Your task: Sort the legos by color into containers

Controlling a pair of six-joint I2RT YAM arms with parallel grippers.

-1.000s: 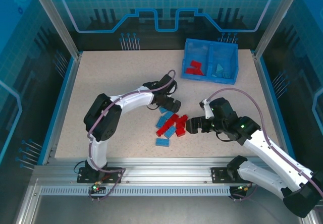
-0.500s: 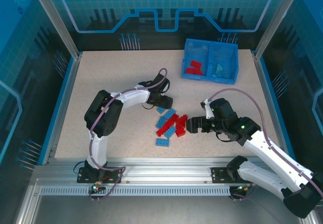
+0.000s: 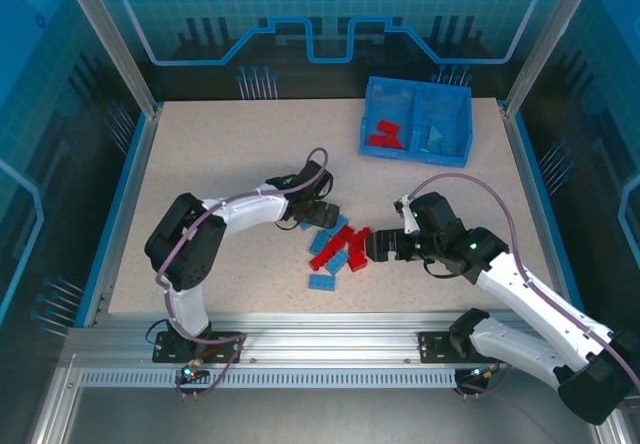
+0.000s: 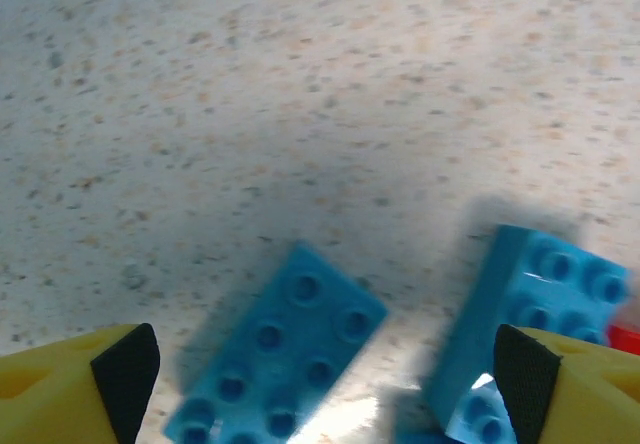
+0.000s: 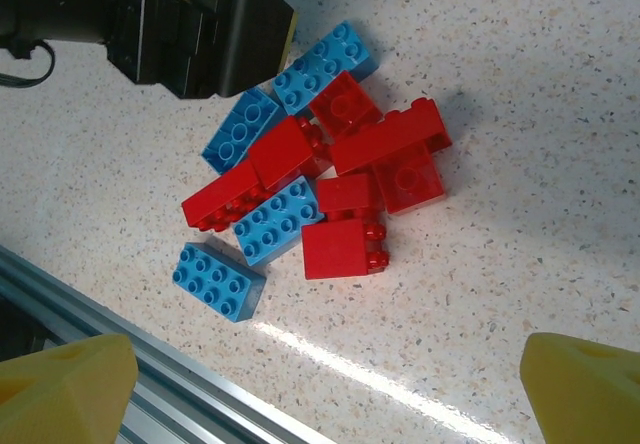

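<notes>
The loose legos (image 3: 338,246) lie in one mixed heap near the table's middle, with red and blue touching and overlapping. A lone blue brick (image 3: 321,282) sits just apart at the heap's 7 o'clock. The bin (image 3: 416,160) stands well apart at 1 o'clock, with red pieces in its left compartment and blue in its right.

The left gripper (image 3: 318,216) hangs at the heap's 10 o'clock, jaws wide apart. Its wrist view shows a flat brick (image 4: 280,364) lying untouched between the fingers (image 4: 120,369) and a tilted brick (image 4: 530,304) close by the 4 o'clock finger. The right gripper (image 3: 378,248) sits at 3 o'clock, spread wide and empty.

The flat brick lies diagonal to the jaws, so closing could twist it out or catch the tilted neighbour too. Both grippers crowd one heap, so they may collide or scatter each other's targets.
</notes>
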